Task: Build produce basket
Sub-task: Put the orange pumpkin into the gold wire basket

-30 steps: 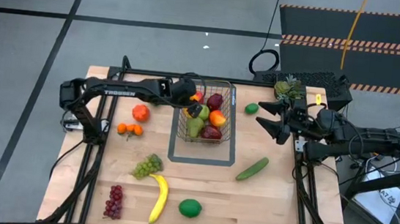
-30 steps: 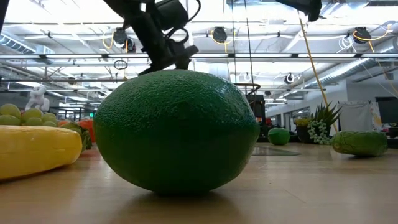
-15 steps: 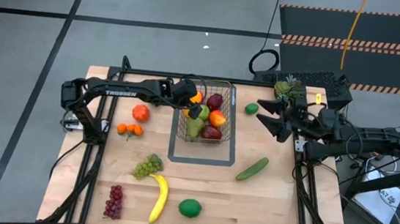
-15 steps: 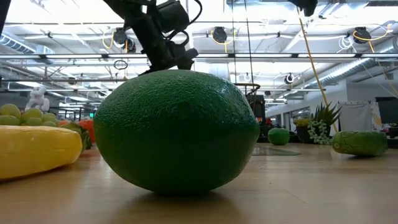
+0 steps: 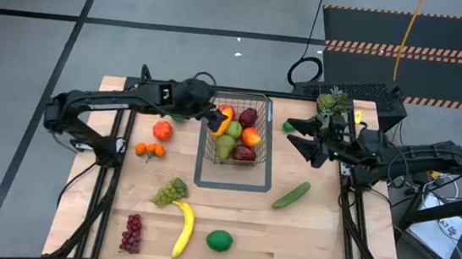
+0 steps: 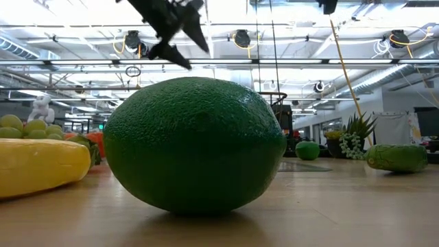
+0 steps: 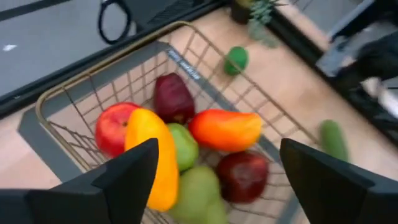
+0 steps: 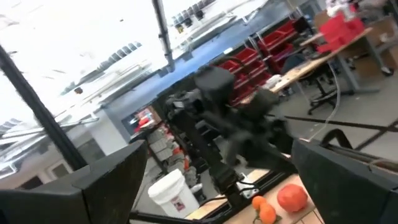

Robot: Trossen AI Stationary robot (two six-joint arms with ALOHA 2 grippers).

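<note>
Several fruits already fill the basket (image 5: pixel 236 134), mid-counter.
Left gripper (image 5: pixel 210 115) hovers at the basket's left rim, fingers spread and empty; right gripper (image 5: pixel 295 142) waits beside it, fingers released, high above the counter.

Two dark, nearly black robot arms, each built of slim tubular links joined by thicker rounded joints. The left arm (image 5: pixel 115 101) carries small white lettering along its long link. The right arm (image 5: pixel 415 156) has thin black cables looping beside its links. Each ends in a two-finger gripper whose fingers (image 7: pixel 127 177) are flat, matte black, tapered wedges.
</note>
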